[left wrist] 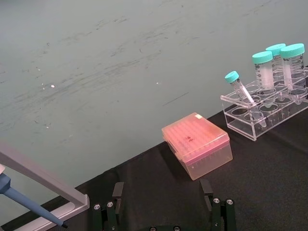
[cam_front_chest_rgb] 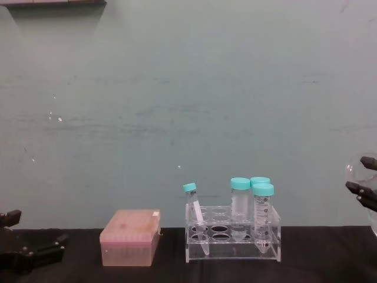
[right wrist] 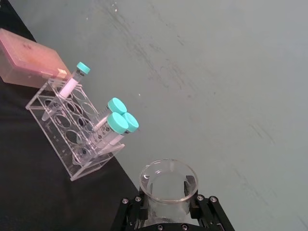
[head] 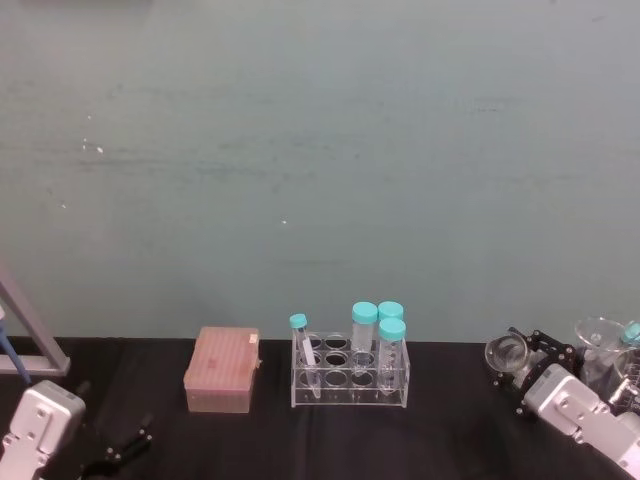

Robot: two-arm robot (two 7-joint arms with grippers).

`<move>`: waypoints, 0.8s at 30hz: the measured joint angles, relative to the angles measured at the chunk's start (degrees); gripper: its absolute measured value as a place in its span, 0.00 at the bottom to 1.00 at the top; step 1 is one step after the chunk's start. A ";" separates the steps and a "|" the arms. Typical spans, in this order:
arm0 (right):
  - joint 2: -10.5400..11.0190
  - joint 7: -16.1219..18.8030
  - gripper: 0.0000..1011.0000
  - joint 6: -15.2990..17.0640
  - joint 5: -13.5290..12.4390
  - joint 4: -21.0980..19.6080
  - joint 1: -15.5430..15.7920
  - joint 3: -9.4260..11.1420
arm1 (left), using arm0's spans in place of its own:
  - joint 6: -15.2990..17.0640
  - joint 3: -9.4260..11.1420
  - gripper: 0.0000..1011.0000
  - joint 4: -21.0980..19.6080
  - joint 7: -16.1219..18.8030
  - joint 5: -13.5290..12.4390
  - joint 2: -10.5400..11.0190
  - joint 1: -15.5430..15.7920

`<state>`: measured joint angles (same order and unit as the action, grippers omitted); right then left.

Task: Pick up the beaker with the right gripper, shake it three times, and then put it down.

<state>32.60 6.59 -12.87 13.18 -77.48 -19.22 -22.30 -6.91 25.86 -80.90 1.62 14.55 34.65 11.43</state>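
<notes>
Two flat black jaws of your right gripper [head: 522, 368] are clamped on the neck of the clear glass conical beaker [head: 506, 352] in the head view. That is at the right of the black table [head: 440, 440], well right of the clear acrylic tube rack [head: 350, 380]. The beaker is tilted, with its flared mouth turned left. Your left gripper [head: 125, 448] sits low at the near left, apart from the pink lidded plastic box [head: 222, 372].

In the left wrist view, your left gripper [left wrist: 162, 192] has its thin fingers [left wrist: 118, 190] spread wide with nothing between them. The pink box [left wrist: 197, 150] lies beyond it.

In the right wrist view, your right gripper [right wrist: 167, 193] squeezes the beaker [right wrist: 168, 177] just below the rim, one black pad [right wrist: 191, 185] pressing each side of the glass. The rack [right wrist: 53, 120] stands farther left.

In the chest view, the beaker [cam_front_chest_rgb: 353, 170] shows at the right edge, its mouth above the tube caps, and the right gripper [cam_front_chest_rgb: 365, 190] is on it. The left gripper [cam_front_chest_rgb: 35, 252] rests low at the left edge.
</notes>
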 joint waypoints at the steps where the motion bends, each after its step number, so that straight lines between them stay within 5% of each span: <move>1: -0.07 -0.22 0.45 -0.11 0.60 0.13 -0.03 0.02 | 0.00 0.00 0.99 0.00 0.00 0.00 0.00 0.00; 7: -0.72 0.05 0.45 -0.53 0.97 0.58 -0.10 0.53 | 0.00 0.00 0.99 0.00 0.00 0.00 0.00 0.00; 9: -1.34 1.85 0.45 -0.48 -1.44 0.57 0.06 1.47 | 0.00 0.00 0.99 0.00 0.00 0.00 0.00 0.00; 15: -3.97 9.42 0.45 2.43 -13.13 -0.34 1.25 5.11 | 0.00 0.00 0.99 0.00 0.00 0.00 0.00 0.00; 22: -8.26 16.83 0.45 11.91 -28.40 -2.53 2.95 10.41 | 0.00 0.00 0.99 0.00 0.00 0.00 0.00 0.00; 24: -8.75 17.52 0.45 13.63 -30.47 -2.94 3.19 10.88 | 0.00 0.00 0.99 0.00 0.00 0.00 0.00 0.00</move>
<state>23.85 24.11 0.76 -17.28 -80.42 -16.03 -11.43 -6.91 25.86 -80.90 1.62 14.55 34.64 11.43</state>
